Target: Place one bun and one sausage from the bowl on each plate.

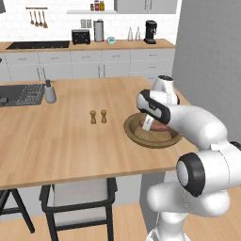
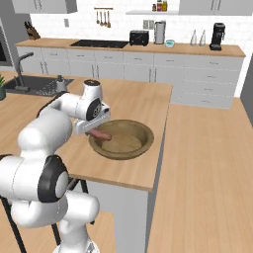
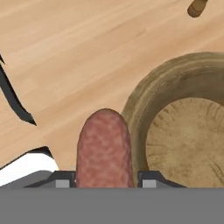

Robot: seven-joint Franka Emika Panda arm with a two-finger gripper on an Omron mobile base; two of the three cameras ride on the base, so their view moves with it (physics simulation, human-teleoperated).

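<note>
My gripper (image 3: 105,181) is shut on a reddish-brown sausage (image 3: 105,146), which sticks out between the fingers. It hangs just over the near rim of the wide dark-brown wooden bowl (image 3: 141,99). The left base view shows the gripper (image 1: 148,123) and sausage (image 1: 159,126) low over the bowl (image 1: 131,129) near the island's right end. In the right base view the sausage (image 2: 100,134) sits at the left rim of the bowl (image 2: 147,130), under the gripper (image 2: 92,130). The part of the bowl's floor that I see is bare. Buns and plates are out of view.
Two small brown shakers (image 1: 93,117) (image 1: 103,116) stand left of the bowl; one shaker (image 3: 197,7) shows at the hand view's top. A sink (image 1: 19,94) and grey dispenser (image 1: 50,92) lie far left. The island's front edge has a chair (image 1: 77,197) under it.
</note>
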